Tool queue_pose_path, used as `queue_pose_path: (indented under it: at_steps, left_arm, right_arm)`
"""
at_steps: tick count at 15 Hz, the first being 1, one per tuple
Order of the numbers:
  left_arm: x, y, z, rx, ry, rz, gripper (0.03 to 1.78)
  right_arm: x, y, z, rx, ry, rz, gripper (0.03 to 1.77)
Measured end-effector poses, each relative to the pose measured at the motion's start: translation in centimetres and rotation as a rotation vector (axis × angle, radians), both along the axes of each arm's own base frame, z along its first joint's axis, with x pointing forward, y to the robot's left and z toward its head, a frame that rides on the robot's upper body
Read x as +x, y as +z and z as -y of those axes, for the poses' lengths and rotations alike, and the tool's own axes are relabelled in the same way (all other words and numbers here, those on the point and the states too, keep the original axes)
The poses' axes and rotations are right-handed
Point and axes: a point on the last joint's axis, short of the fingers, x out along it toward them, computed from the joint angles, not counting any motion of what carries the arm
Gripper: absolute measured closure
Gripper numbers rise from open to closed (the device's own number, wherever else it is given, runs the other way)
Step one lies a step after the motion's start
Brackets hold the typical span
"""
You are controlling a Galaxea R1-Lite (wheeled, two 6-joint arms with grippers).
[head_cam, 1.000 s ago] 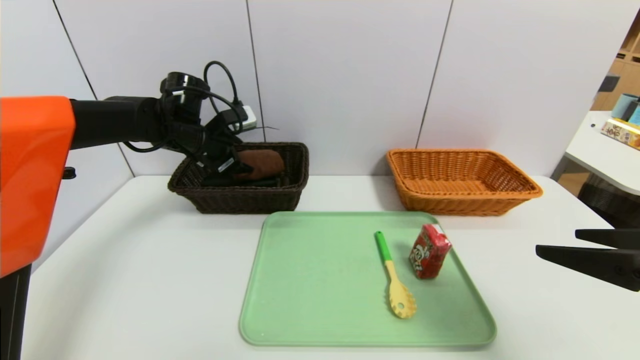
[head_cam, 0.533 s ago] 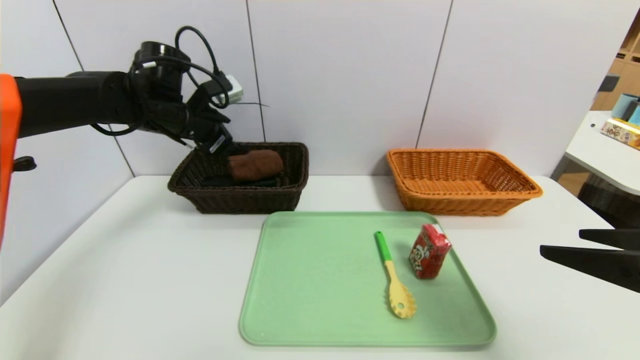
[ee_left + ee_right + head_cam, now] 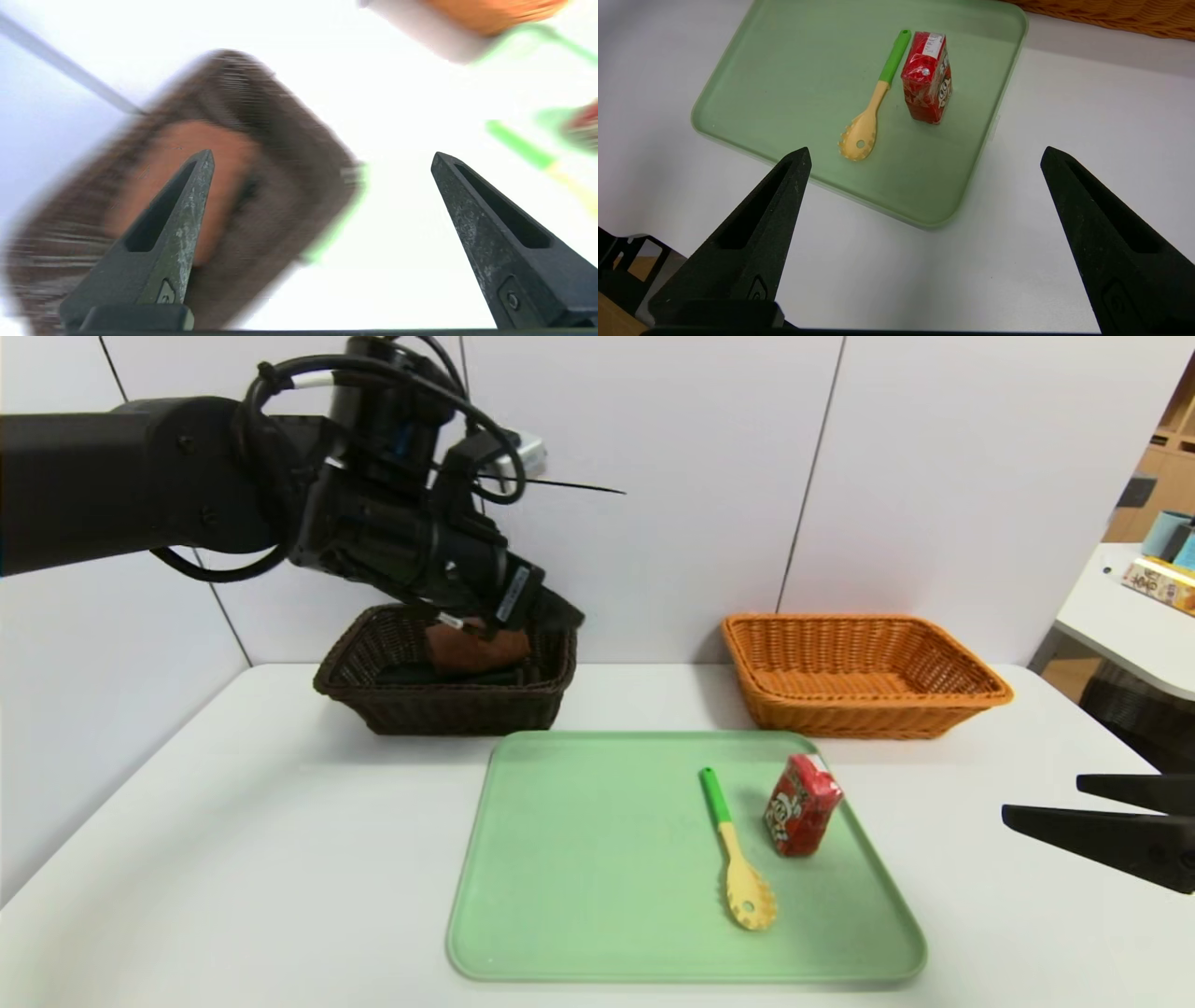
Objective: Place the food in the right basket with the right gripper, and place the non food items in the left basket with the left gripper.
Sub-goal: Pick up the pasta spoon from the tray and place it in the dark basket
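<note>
Left gripper (image 3: 322,158): jaws spread, empty, above brown basket (image 3: 448,705) holding brown item (image 3: 476,649).
Spoon (image 3: 738,849): on tray (image 3: 560,859), beyond the jaws; likely next (non-food).
Right gripper (image 3: 924,154): spread, parked; carton (image 3: 927,77) ahead.

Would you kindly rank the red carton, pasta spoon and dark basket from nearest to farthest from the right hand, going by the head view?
From the right hand:
1. Red carton, on the tray's right part.
2. Pasta spoon, just left of the carton.
3. Dark basket, far left at the back.
</note>
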Motion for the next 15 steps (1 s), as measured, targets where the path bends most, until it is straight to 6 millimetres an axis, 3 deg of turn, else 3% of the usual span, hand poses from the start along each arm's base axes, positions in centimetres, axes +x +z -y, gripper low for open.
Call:
queue_pose_path:
  at_steps: [3, 6, 10, 15]
  left_arm:
    - [-4.1, -1.0, 5.4, -0.057, 0.067, -0.103, 0.14]
    - [-6.7, -3.1, 9.7, -0.096, 0.18, -0.184, 0.14]
    - [-7.3, -7.4, 13.5, -0.068, 0.339, -0.256, 0.13]
    - [-7.3, -11.7, 16.3, 0.011, 0.416, -0.265, 0.12]
  right_arm:
    - [0.0, -0.4, 0.0, -0.003, -0.001, -0.014, 0.1]
    - [-0.1, -0.6, 0.0, -0.004, 0.001, -0.02, 0.1]
    - [-0.1, -0.6, 0.0, -0.003, 0.001, -0.02, 0.1]
    - [-0.3, -0.5, 0.0, -0.002, 0.001, -0.017, 0.1]
